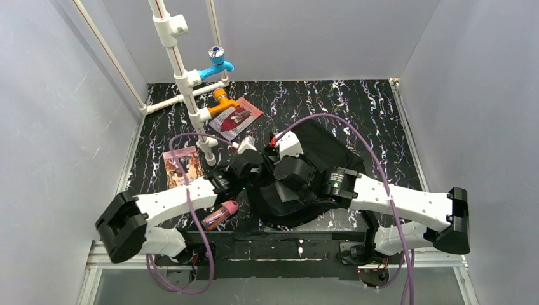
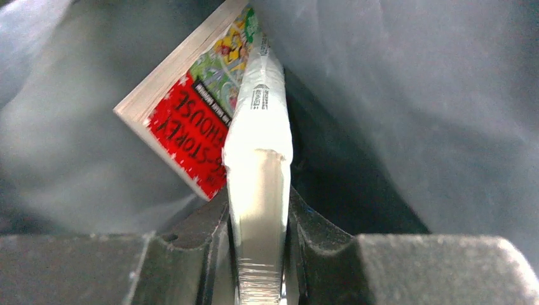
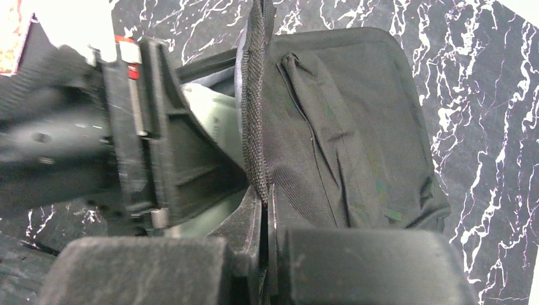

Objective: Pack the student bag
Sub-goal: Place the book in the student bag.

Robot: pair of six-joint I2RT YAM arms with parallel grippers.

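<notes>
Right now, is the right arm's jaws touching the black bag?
Touching. The right wrist view shows the right gripper shut on the backpack's webbed opening edge, pinched between the jaws.

Overhead view faces down; 2 wrist views close (all share bag (image 1: 318, 159)).

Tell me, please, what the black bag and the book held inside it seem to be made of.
The student bag looks like soft woven synthetic fabric with a matte finish: its weave, folds and stitched seams show, and its edge band is coarse webbing. The book looks like paper with a glossy printed cover; a pale stack of page edges shows along its side. It seems to be a paperback, though the frames cannot confirm that.
</notes>
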